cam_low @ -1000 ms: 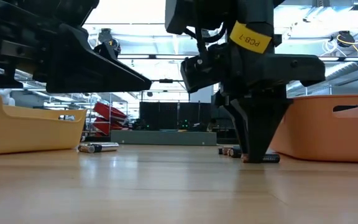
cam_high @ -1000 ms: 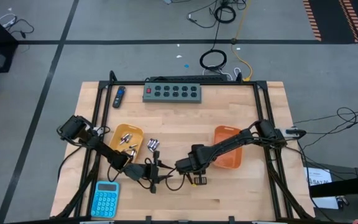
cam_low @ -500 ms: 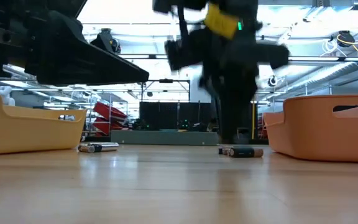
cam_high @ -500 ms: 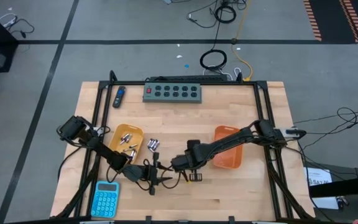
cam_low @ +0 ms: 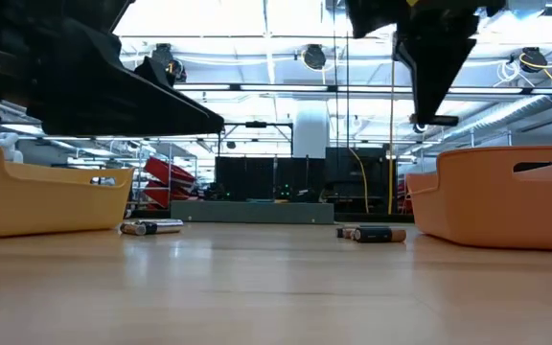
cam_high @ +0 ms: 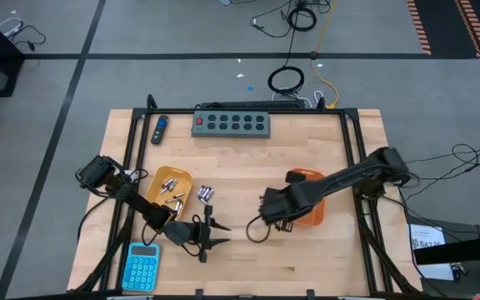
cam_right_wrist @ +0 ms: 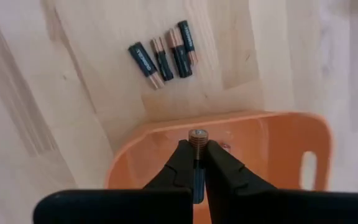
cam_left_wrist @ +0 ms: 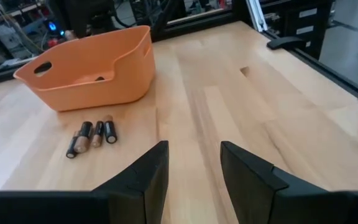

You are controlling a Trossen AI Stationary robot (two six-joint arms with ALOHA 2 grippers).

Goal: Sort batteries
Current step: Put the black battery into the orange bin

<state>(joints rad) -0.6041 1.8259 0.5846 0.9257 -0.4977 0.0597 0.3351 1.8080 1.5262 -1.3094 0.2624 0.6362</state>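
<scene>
L gripper [cam_high: 215, 233] hovers low over the table near its front edge, fingers [cam_left_wrist: 145, 177] spread apart w/ nothing between. Yellow bin [cam_high: 170, 186] holds silvery batteries [cam_high: 170, 185]; more silvery cells [cam_high: 205, 193] lie just beside it. Four dark batteries [cam_right_wrist: 164, 55] lie in a row on the wood near the orange bin [cam_high: 309, 214]. R gripper [cam_right_wrist: 194, 152] is above that bin's edge, clamped tight on a dark battery [cam_right_wrist: 196, 140], copper end showing.

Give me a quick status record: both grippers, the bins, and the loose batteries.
Right gripper: shut on a dark copper-tipped battery, above the orange plastic bin
Left gripper: open, low over the wooden table
Yellow plastic bin: holds silvery batteries
Loose dark batteries: four, beside the orange bin
Loose silvery batteries: beside the yellow bin
</scene>
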